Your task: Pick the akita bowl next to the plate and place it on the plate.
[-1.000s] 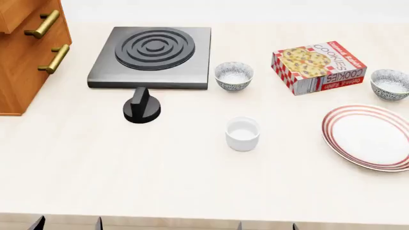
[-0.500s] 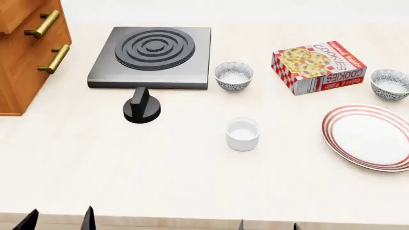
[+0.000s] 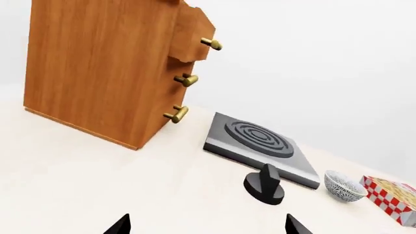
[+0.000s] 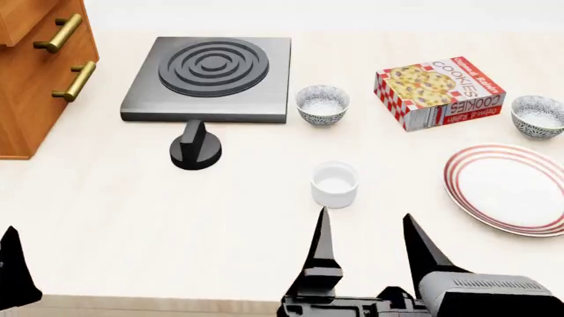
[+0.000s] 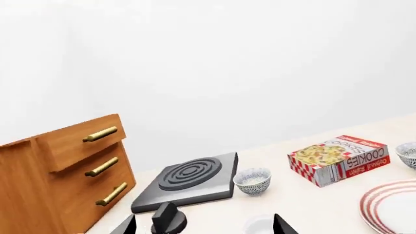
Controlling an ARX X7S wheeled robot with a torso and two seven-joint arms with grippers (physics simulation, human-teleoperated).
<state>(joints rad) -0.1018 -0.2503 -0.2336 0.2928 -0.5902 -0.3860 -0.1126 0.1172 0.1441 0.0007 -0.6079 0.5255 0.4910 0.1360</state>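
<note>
Nearby, two speckled grey-and-white akita bowls, both empty.
One akita bowl point(image 4: 538, 115) sits just beside the red-ringed white plate point(image 4: 512, 189); right gripper point(image 4: 368, 246) spread wide, left gripper point(image 4: 13, 264) unclear.

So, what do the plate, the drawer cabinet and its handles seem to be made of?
The plate looks like glazed ceramic: smooth white face, red painted rings at the rim. The drawer cabinet appears to be wood or wood veneer, with visible orange-brown grain. Its handles seem brass-like metal, golden with a dull shine, though a render leaves this open.
</note>
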